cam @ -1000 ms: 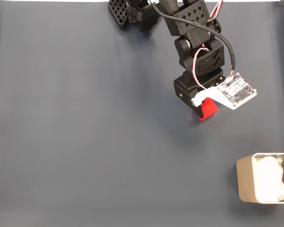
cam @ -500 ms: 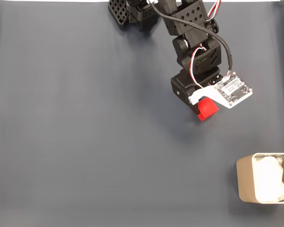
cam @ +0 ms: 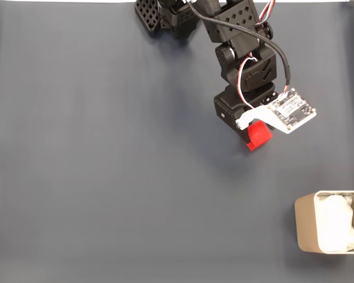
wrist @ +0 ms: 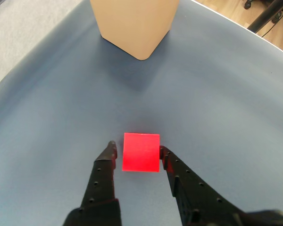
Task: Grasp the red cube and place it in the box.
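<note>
While square-on between the fingers, red cube [wrist: 141, 152] — gripper [wrist: 137, 149] open around it, box [wrist: 134, 24] well ahead.

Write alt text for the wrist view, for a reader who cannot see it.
A small red cube sits on a dark grey table between the two black fingers of the claw, which flank it closely on either side. Beyond it, at the top of the picture, stands the beige box, of which a rounded corner shows.

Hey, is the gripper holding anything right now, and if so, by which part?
The gripper straddles the red cube, fingers at its left and right faces; they are not gripping it.
</note>
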You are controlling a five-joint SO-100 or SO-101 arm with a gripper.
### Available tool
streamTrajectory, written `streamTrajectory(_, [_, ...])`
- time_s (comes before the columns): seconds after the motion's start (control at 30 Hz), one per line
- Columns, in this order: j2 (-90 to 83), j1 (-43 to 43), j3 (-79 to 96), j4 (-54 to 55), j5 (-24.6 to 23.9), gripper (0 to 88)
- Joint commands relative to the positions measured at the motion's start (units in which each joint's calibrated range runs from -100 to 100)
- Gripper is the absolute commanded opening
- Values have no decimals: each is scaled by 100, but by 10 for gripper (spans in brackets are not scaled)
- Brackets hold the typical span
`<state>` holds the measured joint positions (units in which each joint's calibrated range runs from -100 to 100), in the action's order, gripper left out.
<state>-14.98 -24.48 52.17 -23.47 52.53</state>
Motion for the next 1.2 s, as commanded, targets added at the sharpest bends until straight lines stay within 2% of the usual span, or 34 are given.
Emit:
streamTrajectory(0.0, [-313,-66,-62,-14,103,129])
streamTrajectory(0.37, [-304,-123,-62,-227,239,43])
streamTrajectory(0.63, [-356,-130,-135,-276,239,30])
streamTrajectory(1.17, [-703,19,-1230,-1178,63,21])
